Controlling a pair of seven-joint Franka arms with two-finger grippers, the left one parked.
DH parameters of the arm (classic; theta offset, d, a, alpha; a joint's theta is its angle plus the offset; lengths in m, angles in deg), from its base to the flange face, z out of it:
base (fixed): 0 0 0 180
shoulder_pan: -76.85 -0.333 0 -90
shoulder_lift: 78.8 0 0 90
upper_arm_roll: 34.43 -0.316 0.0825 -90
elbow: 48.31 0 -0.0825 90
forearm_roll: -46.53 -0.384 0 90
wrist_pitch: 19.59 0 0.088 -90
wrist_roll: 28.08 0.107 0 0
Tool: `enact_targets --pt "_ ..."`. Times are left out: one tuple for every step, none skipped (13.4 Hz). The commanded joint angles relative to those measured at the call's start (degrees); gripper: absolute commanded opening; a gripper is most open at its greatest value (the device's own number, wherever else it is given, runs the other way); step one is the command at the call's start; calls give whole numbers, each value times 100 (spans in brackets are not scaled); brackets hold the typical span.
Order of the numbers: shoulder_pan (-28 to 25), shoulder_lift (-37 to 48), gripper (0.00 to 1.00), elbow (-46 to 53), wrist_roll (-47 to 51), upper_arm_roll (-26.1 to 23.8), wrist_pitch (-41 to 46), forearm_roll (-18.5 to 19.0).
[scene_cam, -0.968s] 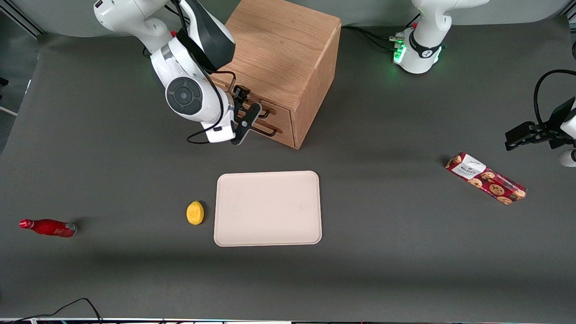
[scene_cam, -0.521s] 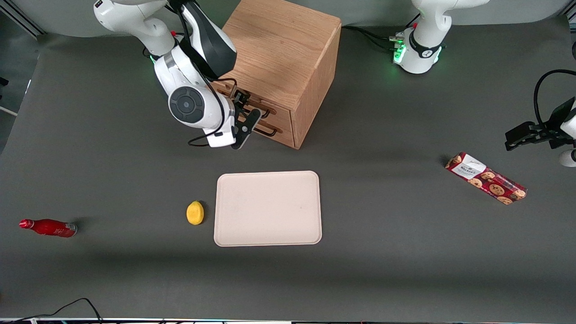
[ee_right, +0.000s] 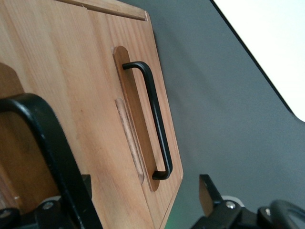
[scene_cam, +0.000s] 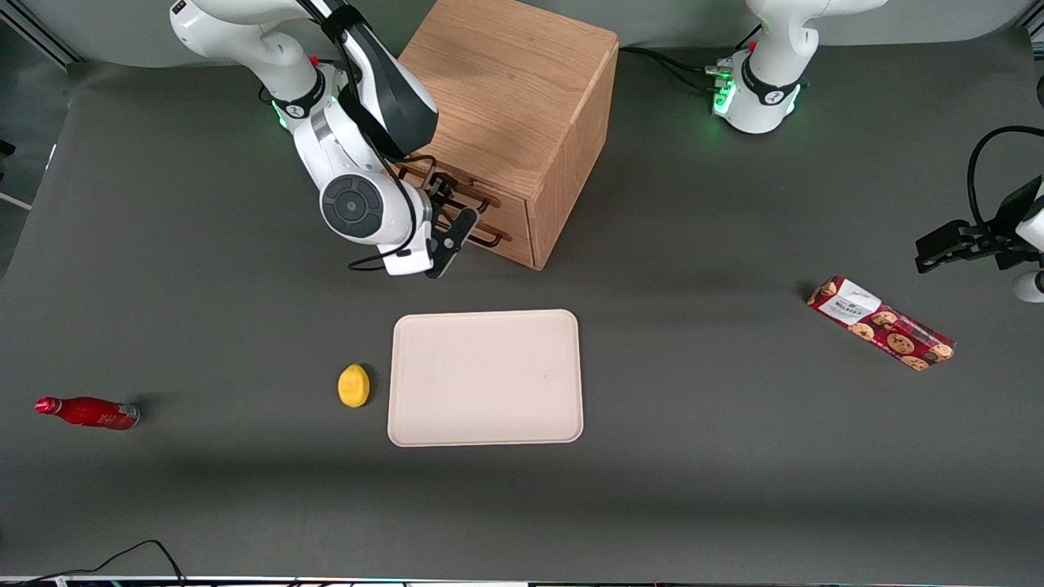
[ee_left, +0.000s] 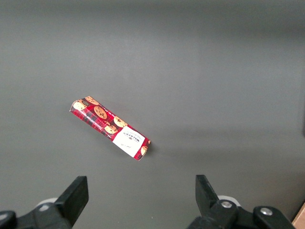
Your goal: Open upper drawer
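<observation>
Nearest the front camera a black cable (scene_cam: 122,558) curls at the edge of the dark grey table (scene_cam: 693,489). Farther in lie a red bottle (scene_cam: 86,412) on its side toward the working arm's end, a yellow lemon (scene_cam: 353,385) just beside a pale tray (scene_cam: 486,377), and a red biscuit packet (scene_cam: 881,323) toward the parked arm's end.

Farther still stands the oak cabinet (scene_cam: 522,106), turned at an angle to the table edge. The right arm's gripper (scene_cam: 444,228) sits right in front of its drawer faces, and the arm covers most of them. The upper drawer (scene_cam: 469,196) fills much of the left side of the wrist view, with its handle (ee_right: 50,143) close against the wrist camera, a thick black bar crossing in front of the left finger; the claw is wide and clasps nothing. The drawer looks closed, flush with the cabinet front. Its handle runs lengthwise along the face, parallel to the lower drawer's handle (ee_right: 155,124), which shows whole in the wrist view
</observation>
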Motion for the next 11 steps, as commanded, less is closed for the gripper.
enact_targets --pt "64 -29 100 19 -176 2 -70 -149" --pt "82 -37 100 28 -185 2 -70 -140" --pt "134 -46 100 28 -185 2 -105 -123" --pt "161 -64 100 37 -263 2 -123 -114" --pt "204 -90 100 54 -343 2 -132 -114" --pt "240 -99 100 80 -352 2 -140 -88" --pt "249 -125 100 142 -361 2 -141 -70" --pt "310 -169 100 177 -448 2 -141 -79" --pt "354 -230 100 247 -536 2 -141 -79" --pt "398 -283 100 300 -624 2 -141 -79" --pt "468 -336 100 370 -642 2 -141 -79"
